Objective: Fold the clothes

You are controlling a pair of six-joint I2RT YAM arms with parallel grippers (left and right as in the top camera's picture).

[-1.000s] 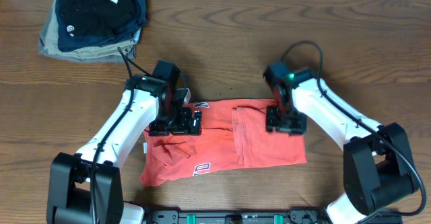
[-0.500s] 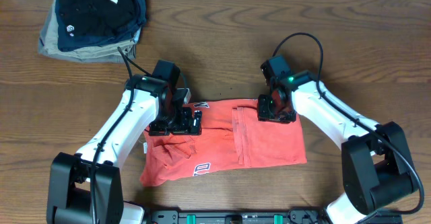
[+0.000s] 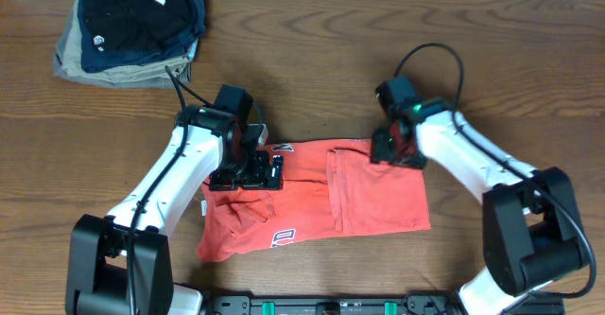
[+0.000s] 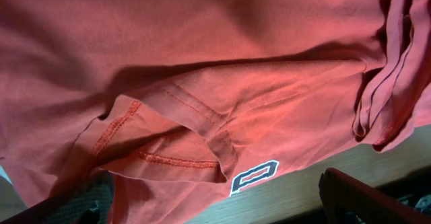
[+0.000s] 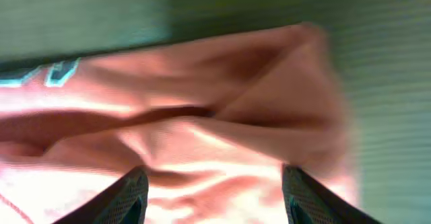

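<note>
The clothes, a coral-red T-shirt (image 3: 312, 197), lie partly folded and rumpled on the wooden table (image 3: 510, 60), white lettering showing near the front left. My left gripper (image 3: 255, 168) hovers open over the shirt's left part. In the left wrist view its fingers (image 4: 343, 190) stand wide apart above a sleeve hem and a letter of the shirt (image 4: 202, 62). My right gripper (image 3: 397, 149) sits at the shirt's back right corner. In the blurred right wrist view the right gripper (image 5: 212, 190) stands open, with bunched red fabric (image 5: 222, 116) beneath and between the fingers (image 5: 131, 194).
A stack of folded navy and khaki garments (image 3: 132, 22) lies at the table's back left corner. Black cables loop off both arms. Bare wood surrounds the shirt on all sides.
My right gripper has moved from the shirt's right part back to its back right corner, narrowing and then widening again. The left arm and the shirt have stayed put.
</note>
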